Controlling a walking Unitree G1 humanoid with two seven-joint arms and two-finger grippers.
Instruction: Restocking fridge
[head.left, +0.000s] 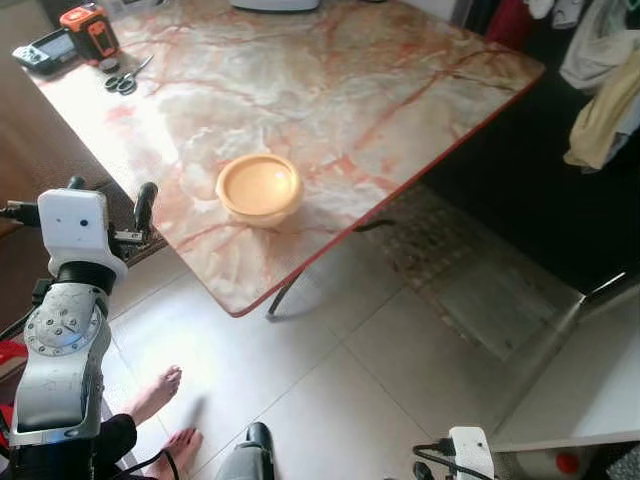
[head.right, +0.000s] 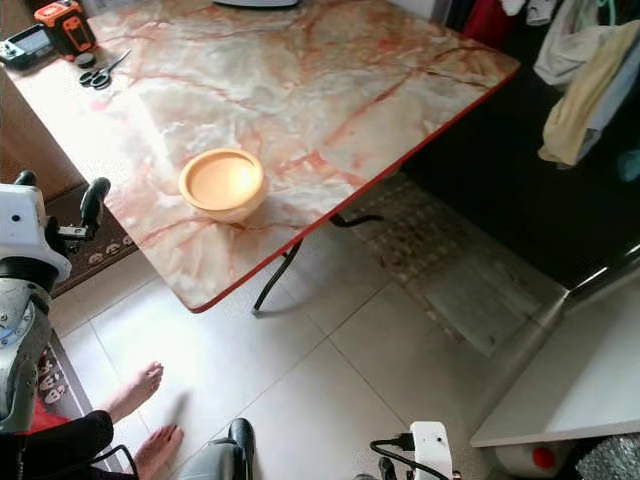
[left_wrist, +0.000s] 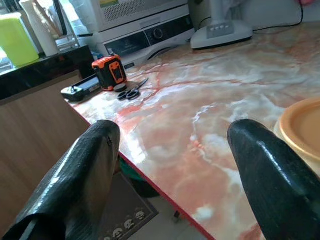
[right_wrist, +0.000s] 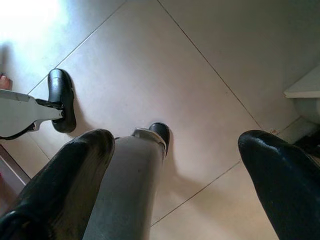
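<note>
A yellow-orange bowl (head.left: 258, 187) stands empty near the front corner of the red-veined marble table (head.left: 340, 80). My left gripper (head.left: 110, 195) is raised beside the table's left edge, left of the bowl and apart from it. Its fingers are open with nothing between them. In the left wrist view the gripper (left_wrist: 175, 135) looks across the tabletop, with the bowl (left_wrist: 302, 127) at the edge of the picture. My right gripper (right_wrist: 175, 145) hangs low on the right, open and empty, pointing down at the tiled floor.
Scissors (head.left: 122, 80), an orange tape measure (head.left: 88, 28) and a black device (head.left: 45, 50) lie at the table's far left corner. A person's bare feet (head.left: 165, 415) rest on the floor by my left side. Clothes (head.left: 600, 90) hang at the right, above a white ledge (head.left: 600, 390).
</note>
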